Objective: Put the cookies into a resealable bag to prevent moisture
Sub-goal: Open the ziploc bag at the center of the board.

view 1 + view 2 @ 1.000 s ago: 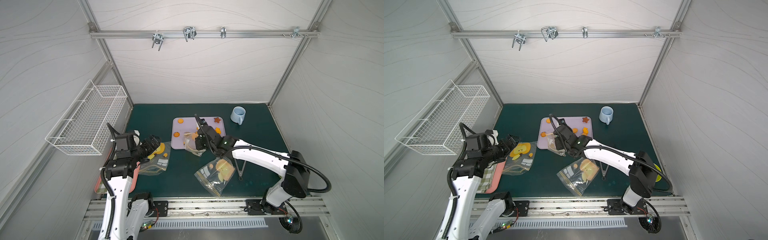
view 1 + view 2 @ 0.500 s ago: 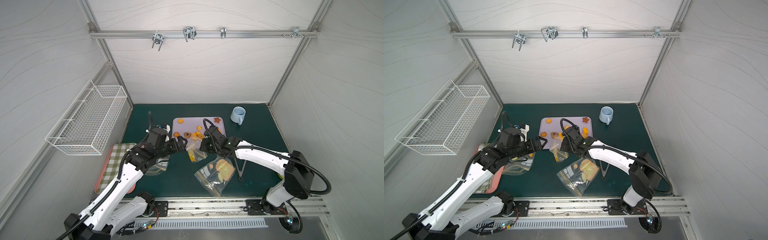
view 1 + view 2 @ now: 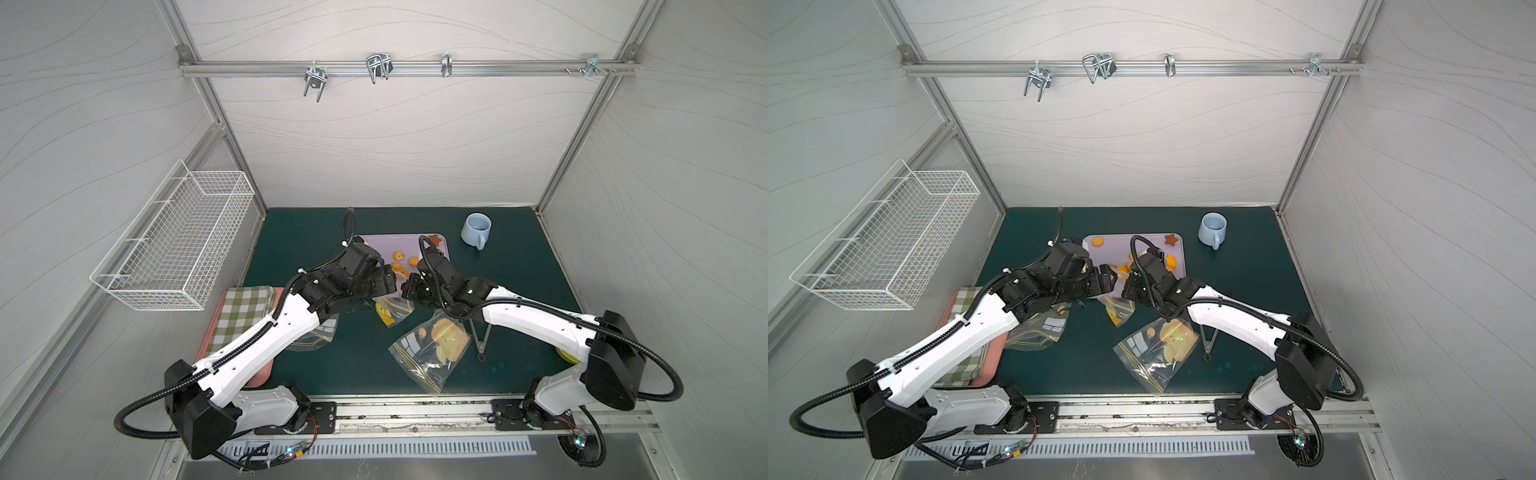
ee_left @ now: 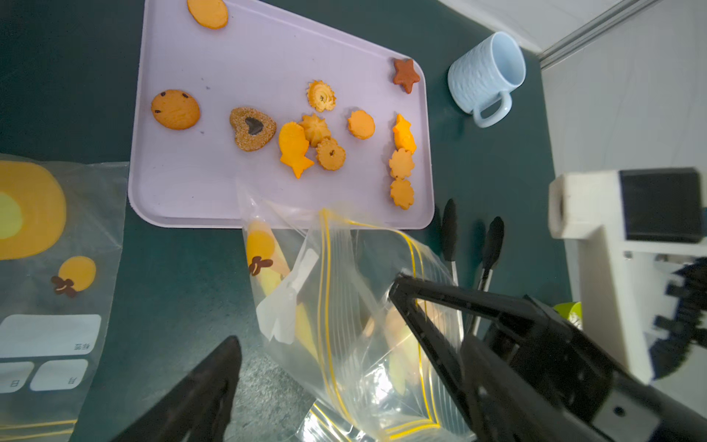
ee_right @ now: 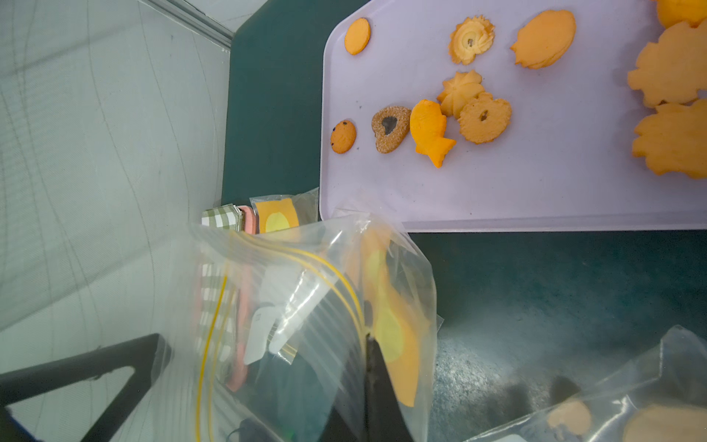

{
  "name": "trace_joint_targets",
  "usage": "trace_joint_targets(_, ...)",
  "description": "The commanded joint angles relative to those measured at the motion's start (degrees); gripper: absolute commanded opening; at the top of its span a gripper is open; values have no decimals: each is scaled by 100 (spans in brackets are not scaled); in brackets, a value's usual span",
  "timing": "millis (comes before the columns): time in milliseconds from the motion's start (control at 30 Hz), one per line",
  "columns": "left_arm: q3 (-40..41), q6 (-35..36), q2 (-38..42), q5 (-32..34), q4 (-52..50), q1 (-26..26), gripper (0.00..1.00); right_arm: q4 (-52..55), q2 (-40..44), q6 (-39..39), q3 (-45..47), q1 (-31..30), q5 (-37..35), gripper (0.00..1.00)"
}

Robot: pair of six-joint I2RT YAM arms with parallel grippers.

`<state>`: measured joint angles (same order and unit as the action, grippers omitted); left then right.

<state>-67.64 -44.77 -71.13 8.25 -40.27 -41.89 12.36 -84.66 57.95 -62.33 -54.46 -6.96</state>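
Where white walls (image 3: 395, 145) enclose green matting (image 3: 519, 291), right claw (image 5: 369, 340) pinches bag (image 5: 298, 275); left claw (image 4: 313, 313) gapes.

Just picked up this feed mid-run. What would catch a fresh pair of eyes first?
A clear resealable bag is held up by its top edge just in front of the lilac tray, pinched in the right hand, with the left hand open at its mouth. The cookies lie scattered on the tray, none visibly bagged. A second printed bag lies flat on the green mat beside the right arm.
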Motion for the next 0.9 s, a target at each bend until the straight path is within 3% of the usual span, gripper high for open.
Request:
trace_joint_targets(0, -231, -289, -74, 372, -379, -157, 87, -100, 178, 267, 133, 5, -144, 0)
trace_joint_targets(233, -286, 217, -39, 337, -365, -205, 89, -246, 248, 847, 370, 411, 460, 0)
trace_joint_targets(533, -721, 453, -524, 409, -576, -397, 99, -60, 189, 749, 213, 403, 592, 0)
trace_joint_targets(667, -875, 360, -705, 488, -644, -427, 98, 1, 183, 617, 144, 357, 608, 0)
trace_joint_targets(867, -1112, 272, -1061, 480, -1003, -447, 90, 0, 303, 564, 159, 356, 485, 0)
